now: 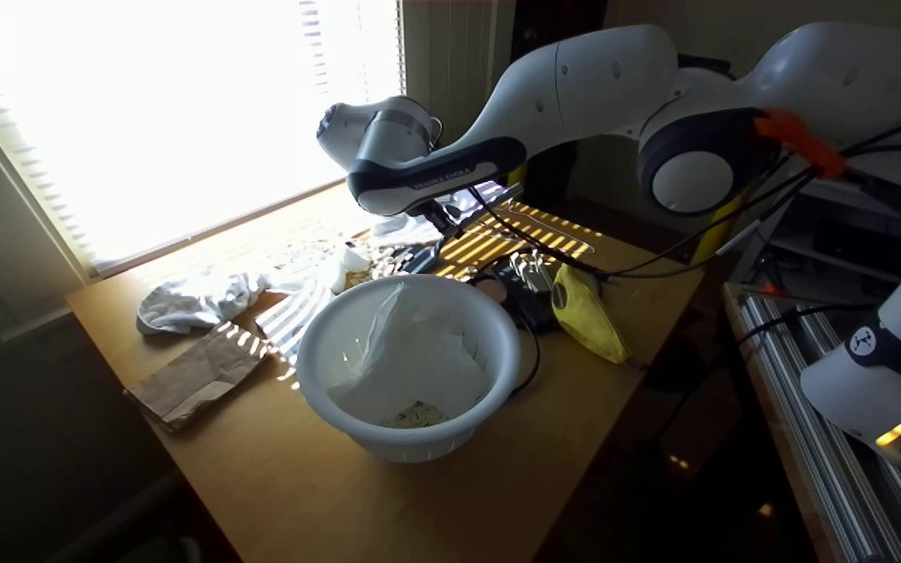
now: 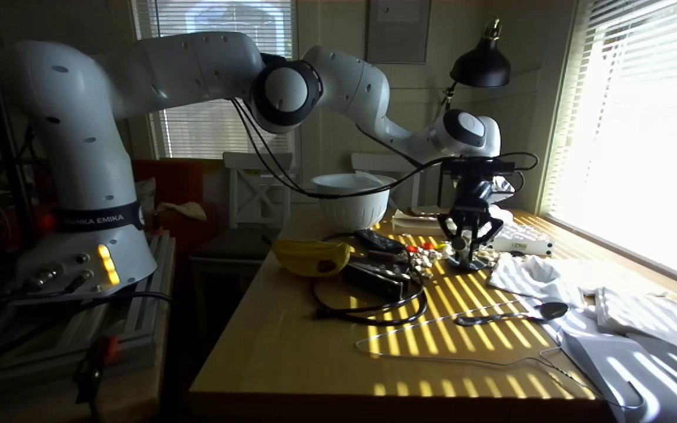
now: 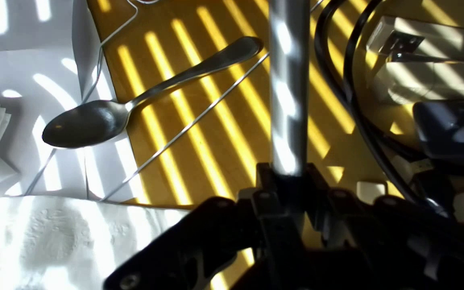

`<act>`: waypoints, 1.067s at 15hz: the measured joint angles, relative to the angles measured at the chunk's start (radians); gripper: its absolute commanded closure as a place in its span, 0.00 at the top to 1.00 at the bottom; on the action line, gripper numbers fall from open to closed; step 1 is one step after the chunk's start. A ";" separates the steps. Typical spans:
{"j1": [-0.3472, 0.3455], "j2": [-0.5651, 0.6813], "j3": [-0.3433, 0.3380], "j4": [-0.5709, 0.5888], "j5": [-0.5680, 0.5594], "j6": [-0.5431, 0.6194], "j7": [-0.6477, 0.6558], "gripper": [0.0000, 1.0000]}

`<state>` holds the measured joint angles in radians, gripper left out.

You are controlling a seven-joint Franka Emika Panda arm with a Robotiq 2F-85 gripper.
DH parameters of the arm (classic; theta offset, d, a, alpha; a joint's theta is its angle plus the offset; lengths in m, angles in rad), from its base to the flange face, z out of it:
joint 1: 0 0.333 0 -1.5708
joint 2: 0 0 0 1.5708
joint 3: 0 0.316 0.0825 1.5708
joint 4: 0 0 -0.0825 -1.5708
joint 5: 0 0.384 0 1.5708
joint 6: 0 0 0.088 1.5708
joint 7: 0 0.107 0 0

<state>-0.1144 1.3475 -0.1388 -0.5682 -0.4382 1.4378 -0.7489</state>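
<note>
A silvery rod (image 3: 288, 88) is clasped between the fingertips of the gripper (image 3: 288, 177), its length stretched beyond the wrist view's top edge. There, a spoon (image 3: 91, 123) is seen left of the rod, its bowl laid over white paper (image 3: 26, 72); to the right, a black cable (image 3: 349, 84) is looped on the table (image 3: 199, 161).

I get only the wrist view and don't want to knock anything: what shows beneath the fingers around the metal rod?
Observer: In an exterior view a dark flat piece shows beneath the fingers; whether it is joined to the metal rod, I can't tell.
Operator: I may swing wide. Is any large container outside my frame?
Observer: Yes, a white bowl stands on the table in both exterior views.
</note>
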 measured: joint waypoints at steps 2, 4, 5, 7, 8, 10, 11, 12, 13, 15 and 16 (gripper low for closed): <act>0.010 0.010 0.006 0.021 0.024 0.000 -0.001 0.06; 0.018 0.020 0.011 0.041 0.045 0.000 -0.004 0.06; 0.019 0.025 0.013 0.053 0.055 0.000 -0.006 0.06; 0.018 0.037 0.017 0.075 0.076 0.001 -0.011 0.06; 0.015 0.043 0.019 0.086 0.087 0.005 -0.012 0.06; 0.006 0.054 0.022 0.111 0.109 0.015 -0.016 0.06; 0.001 0.056 0.022 0.115 0.117 0.024 -0.019 0.06; -0.005 0.055 0.022 0.115 0.120 0.041 -0.020 0.06; -0.011 0.054 0.021 0.115 0.120 0.056 -0.023 0.06; -0.023 0.048 0.013 0.115 0.120 0.063 -0.047 0.06; -0.028 0.041 0.005 0.115 0.119 0.063 -0.064 0.06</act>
<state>-0.1422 1.3887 -0.1341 -0.4528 -0.3188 1.5003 -0.8131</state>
